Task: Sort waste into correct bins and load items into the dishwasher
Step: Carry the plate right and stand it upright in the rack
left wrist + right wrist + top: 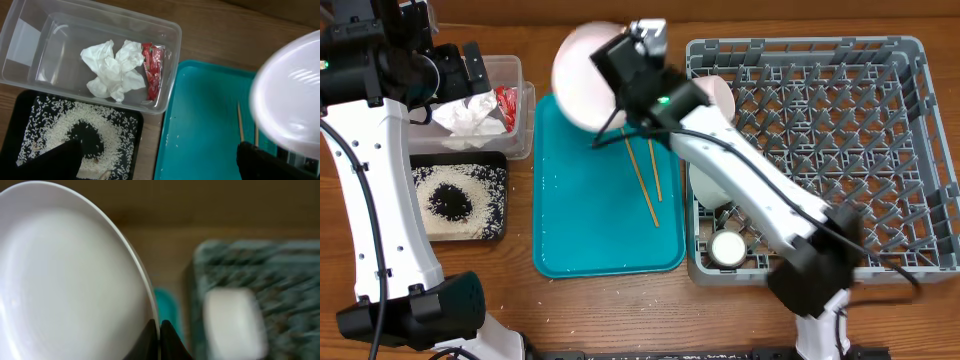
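Observation:
My right gripper [617,62] is shut on the rim of the pale pink plate [582,78] and holds it tilted above the far edge of the teal tray; the fingers pinch the rim in the right wrist view [160,336]. Two chopsticks [645,180] lie on the teal tray. The napkin [112,70] and red scrap [152,70] lie in the clear tub [515,75]. Rice lies scattered in the black tray [455,200]. The grey rack [840,150] holds the pink bowl [717,95], dark-rimmed white bowl [712,185] and white cup [727,248]. My left gripper [160,165] is open and empty above the tub [460,65].
The teal tray [590,220] lies between the bins and the rack, with a few stray grains on it. The right arm stretches across the rack's left side. Bare wooden table runs along the front edge.

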You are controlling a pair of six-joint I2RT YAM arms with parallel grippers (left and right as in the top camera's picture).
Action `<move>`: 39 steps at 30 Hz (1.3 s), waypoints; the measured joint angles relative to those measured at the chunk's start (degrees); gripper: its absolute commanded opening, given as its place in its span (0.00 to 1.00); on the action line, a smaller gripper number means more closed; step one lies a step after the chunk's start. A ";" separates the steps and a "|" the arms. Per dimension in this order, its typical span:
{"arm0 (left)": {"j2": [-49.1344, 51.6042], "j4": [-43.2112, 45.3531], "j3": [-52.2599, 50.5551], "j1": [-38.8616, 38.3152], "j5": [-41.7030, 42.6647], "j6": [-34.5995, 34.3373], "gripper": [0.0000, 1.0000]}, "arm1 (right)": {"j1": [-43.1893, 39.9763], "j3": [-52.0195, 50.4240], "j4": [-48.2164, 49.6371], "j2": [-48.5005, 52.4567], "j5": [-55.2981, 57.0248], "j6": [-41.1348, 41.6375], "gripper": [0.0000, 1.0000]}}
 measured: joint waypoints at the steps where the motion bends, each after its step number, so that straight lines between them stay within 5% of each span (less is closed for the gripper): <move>1: 0.00 -0.02 0.00 0.00 -0.02 0.00 1.00 | 0.00 0.20 0.11 -1.64 4.02 -0.96 0.04; 10: 0.00 -0.02 0.00 0.00 -0.02 0.00 1.00 | -0.02 0.87 -9.75 -8.28 39.65 -4.22 0.04; 15: 0.00 -0.02 0.00 0.00 -0.04 0.00 1.00 | -0.35 0.92 -27.56 -8.33 46.47 -2.19 0.04; 21: 0.00 -0.02 0.00 0.00 -0.02 0.00 1.00 | -4.85 0.55 -42.53 -8.39 46.45 10.12 0.04; 39: 0.00 -0.02 0.00 0.00 -0.02 0.00 1.00 | -14.23 -18.86 -22.16 -8.57 39.71 17.03 0.04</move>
